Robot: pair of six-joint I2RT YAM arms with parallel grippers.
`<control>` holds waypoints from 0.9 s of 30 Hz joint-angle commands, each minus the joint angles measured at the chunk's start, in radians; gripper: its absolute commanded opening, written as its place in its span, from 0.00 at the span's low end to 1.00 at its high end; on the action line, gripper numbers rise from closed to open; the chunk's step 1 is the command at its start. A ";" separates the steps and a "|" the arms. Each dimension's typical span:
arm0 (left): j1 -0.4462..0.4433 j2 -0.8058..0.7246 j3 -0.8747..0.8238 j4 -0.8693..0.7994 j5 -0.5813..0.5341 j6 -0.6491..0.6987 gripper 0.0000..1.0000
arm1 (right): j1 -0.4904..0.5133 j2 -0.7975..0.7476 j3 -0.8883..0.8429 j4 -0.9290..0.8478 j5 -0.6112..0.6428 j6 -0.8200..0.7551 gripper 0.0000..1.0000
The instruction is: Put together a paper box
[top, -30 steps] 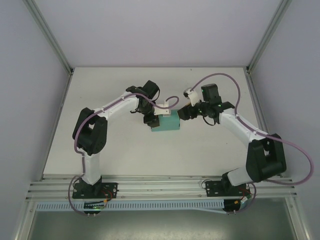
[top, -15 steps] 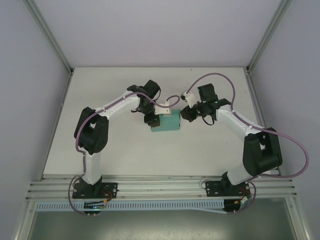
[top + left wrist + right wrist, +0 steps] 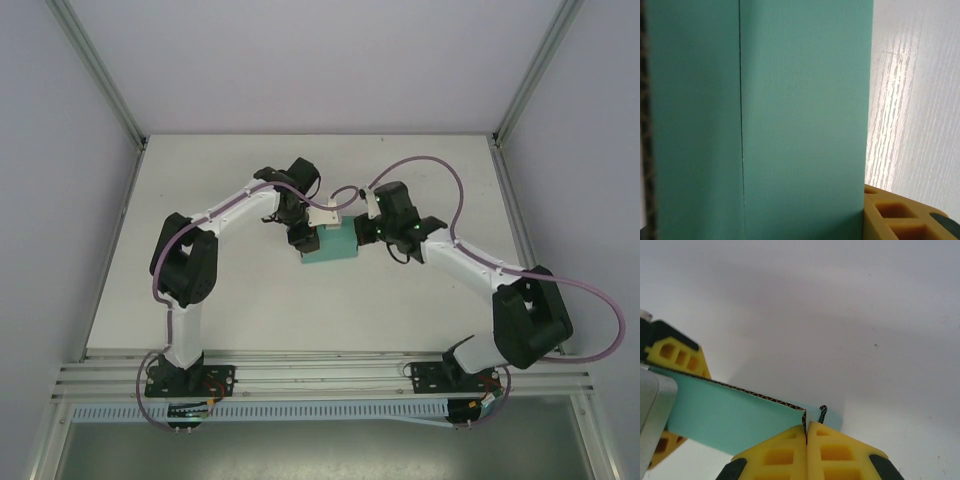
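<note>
Right gripper (image 3: 806,427) moves in, jaws pinched shut on thin edge of paper box (image 3: 338,246). Left gripper (image 3: 305,239) jaws clamp opposite end; box spans between. Risk: arms pulling apart tear card or slip it free.

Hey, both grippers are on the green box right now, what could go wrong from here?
1. The right gripper pinches only a thin edge at one corner of the paper box. A pull could tear or crease the card there, or the edge may slip out.
2. The left gripper clamps the opposite end, so if the two pull apart or twist unevenly, the box could buckle or rip along a fold.
</note>
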 commanded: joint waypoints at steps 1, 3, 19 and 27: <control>-0.008 0.044 0.023 0.038 -0.005 -0.035 0.44 | 0.053 -0.008 -0.071 0.080 0.048 0.116 0.00; -0.008 0.042 0.019 0.041 -0.003 -0.039 0.44 | 0.055 -0.008 -0.110 0.104 0.071 0.122 0.00; -0.008 0.057 0.039 0.033 -0.017 -0.072 0.54 | 0.075 0.064 -0.369 0.290 0.117 0.100 0.00; -0.008 0.051 0.066 0.019 -0.022 -0.097 0.68 | 0.100 0.145 -0.390 0.332 0.135 0.092 0.00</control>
